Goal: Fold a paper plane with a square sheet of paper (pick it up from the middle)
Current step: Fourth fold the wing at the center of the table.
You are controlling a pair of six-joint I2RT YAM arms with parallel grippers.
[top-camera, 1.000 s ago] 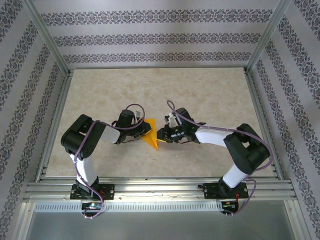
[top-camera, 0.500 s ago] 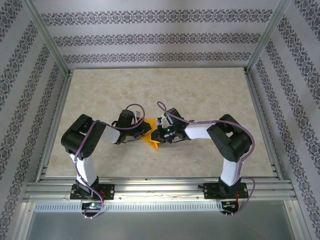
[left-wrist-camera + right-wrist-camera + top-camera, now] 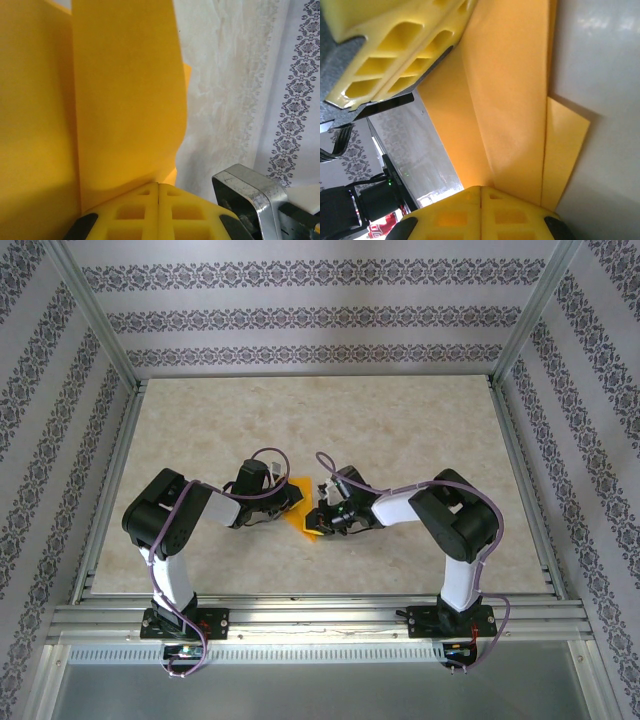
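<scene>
The worktop [image 3: 420, 440] is seen from above with both arms bent inward, so that the two wrists meet near its middle, somewhat toward the near edge. The left arm [image 3: 170, 525] is reached in from the near-left corner and the right arm [image 3: 455, 525] from the near-right corner.

Between the wrists the paper [image 3: 303, 512] lies on the surface, as far as can be judged. It is no flat square: in the overhead view only a small orange wedge is shown, and in the wrist views several layers are seen lying over one another, with a long straight crease and a narrow strip standing out along one side. Some folds are therefore judged to be made. A slim pointed dart with a centre crease is not seen, so the shaping of nose and wings is judged to be left. The number of folds cannot be counted, since the wrist views are too close to the sheet.

The left gripper [image 3: 158, 197] is closed tight, its yellow fingers meeting on one edge of the paper. The right gripper [image 3: 481, 200] is likewise pinched on the opposite edge, with the layered sheet stretched between the two.
</scene>
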